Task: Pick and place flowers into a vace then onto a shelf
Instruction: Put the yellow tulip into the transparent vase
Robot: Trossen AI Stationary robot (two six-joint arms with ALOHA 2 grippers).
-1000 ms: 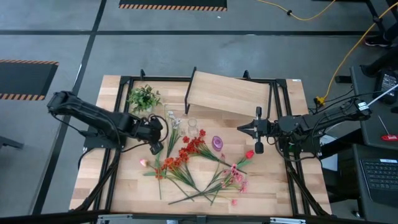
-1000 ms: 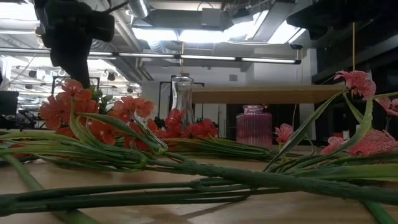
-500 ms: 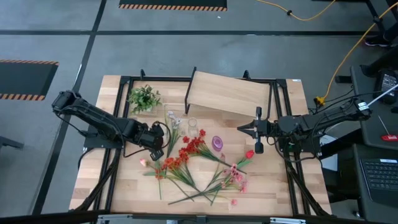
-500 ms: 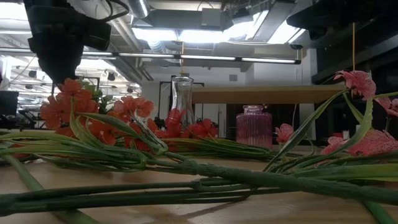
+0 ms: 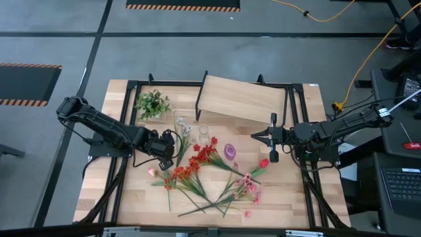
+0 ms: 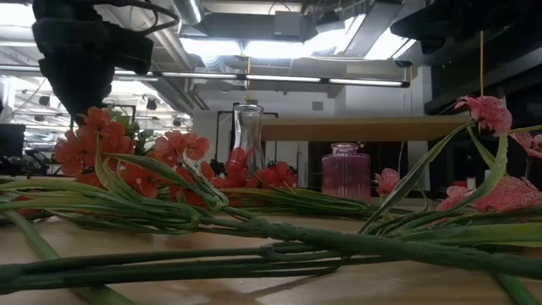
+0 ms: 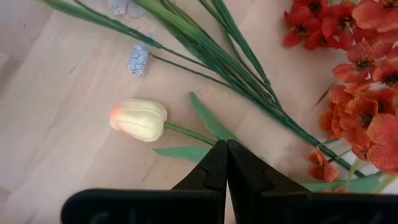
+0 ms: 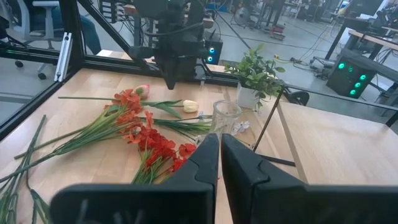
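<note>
The left gripper (image 5: 168, 158) hangs low over the table's left half with its fingers (image 7: 214, 163) pressed together and nothing between them, the tips just above the green stalk and leaf of a pale yellow tulip (image 7: 139, 120) that lies flat on the wood. Beside that tulip a sheaf of long stalks crosses the boards, and orange and red blooms crowd close on the far side of the tips. The flowers (image 5: 197, 172) lie loose in a fan across the middle and front of the table (image 5: 99, 197), red and orange heads toward the centre, pink ones (image 5: 248, 189) nearer the front right, stalks overlapping one another. A clear glass vase (image 5: 203, 133) stands upright just behind the red heads, empty as far as the pictures show, with a small pink jar (image 5: 229, 151) to its right. A potted green tuft (image 5: 152, 104) sits near the back left corner. The shelf (image 5: 242, 100) stands at the back edge, right of centre, its black legs on the table and its board bare. The right gripper (image 5: 268, 136) waits raised near the right edge, in front of the shelf's right end, its fingers (image 8: 205, 155) closed on nothing and pointing inward toward the vase.
</note>
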